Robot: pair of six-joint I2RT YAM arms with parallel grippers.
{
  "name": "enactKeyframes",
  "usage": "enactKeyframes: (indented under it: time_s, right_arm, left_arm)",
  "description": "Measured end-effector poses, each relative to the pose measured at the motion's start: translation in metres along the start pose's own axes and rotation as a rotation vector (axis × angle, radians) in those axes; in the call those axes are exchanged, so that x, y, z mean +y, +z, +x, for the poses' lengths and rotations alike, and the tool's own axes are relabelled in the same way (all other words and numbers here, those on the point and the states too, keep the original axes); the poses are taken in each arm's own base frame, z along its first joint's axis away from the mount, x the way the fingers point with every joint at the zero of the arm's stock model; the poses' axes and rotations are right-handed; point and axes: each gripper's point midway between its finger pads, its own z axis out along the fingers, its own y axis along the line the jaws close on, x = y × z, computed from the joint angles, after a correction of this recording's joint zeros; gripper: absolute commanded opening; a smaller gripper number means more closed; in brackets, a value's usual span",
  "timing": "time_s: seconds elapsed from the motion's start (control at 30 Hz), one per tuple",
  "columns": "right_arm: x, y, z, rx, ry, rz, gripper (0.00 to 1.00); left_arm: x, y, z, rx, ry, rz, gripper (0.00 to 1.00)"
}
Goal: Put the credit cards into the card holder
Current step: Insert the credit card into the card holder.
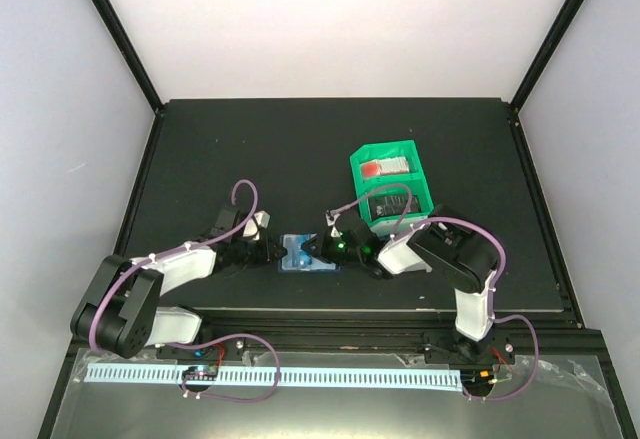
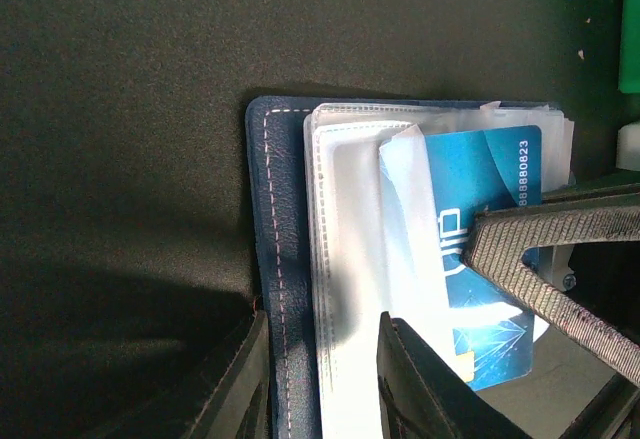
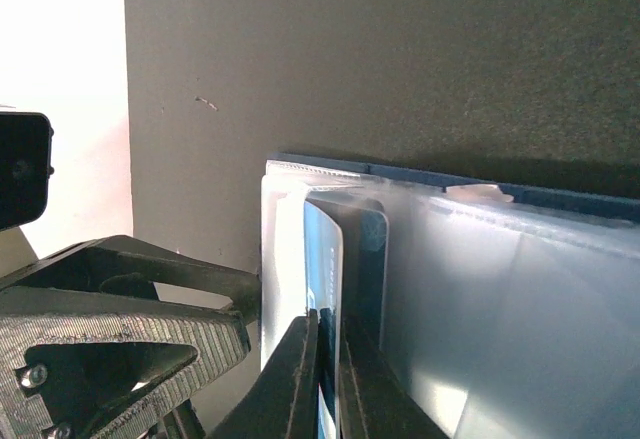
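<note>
Overhead, green bin (image 1: 385, 150), wrist-level, credit card (image 2: 480, 179) digits

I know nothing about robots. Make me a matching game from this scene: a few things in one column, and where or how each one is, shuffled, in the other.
Things
1. credit card
2. card holder
3. green bin
4. left gripper

Places and states
A. standing farther back, to the right of the holder
B. open over the holder's edge
C. lying open, clear sleeves facing up
D. partly inside a sleeve, pinched by the right gripper

Pairs: 1-D, 2-C, 3-A, 4-B
</note>
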Motion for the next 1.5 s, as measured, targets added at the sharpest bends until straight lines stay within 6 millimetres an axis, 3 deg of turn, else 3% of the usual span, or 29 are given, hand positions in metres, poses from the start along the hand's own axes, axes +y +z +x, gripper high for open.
enactKeyframes:
  time_s: [0.13,0.27,0.47,1.1,1.33,1.5]
  right_arm:
    - [0.0,0.0,0.001,0.003,-0.002,0.001,0.16]
    - [0.002,-0.002,0.002,0.0,-0.018,0.01,0.35]
    - [0.005,-0.013,0.002,-0.014,-0.048,0.049,0.49]
    - [0.001,-0.029,0.005,-0.033,-0.175,0.322,0.65]
    - [-0.005,-0.045,0.001,-0.056,-0.213,0.41,0.76]
    - [-0.001,-0.051,-0.003,-0.078,-0.257,0.44,0.77]
  left_arm:
    - [0.0,0.0,0.001,0.0,0.0,0.0,0.33]
    - [0.0,0.0,0.001,0.0,0.001,0.001,0.34]
    - [0.0,-0.002,0.002,0.002,0.0,0.001,0.35]
    - [-0.001,-0.002,0.004,0.008,-0.001,0.005,0.35]
    - [-0.003,-0.002,0.005,0.013,0.001,0.018,0.44]
    - [-0.006,-0.003,0.006,0.018,0.002,0.033,0.47]
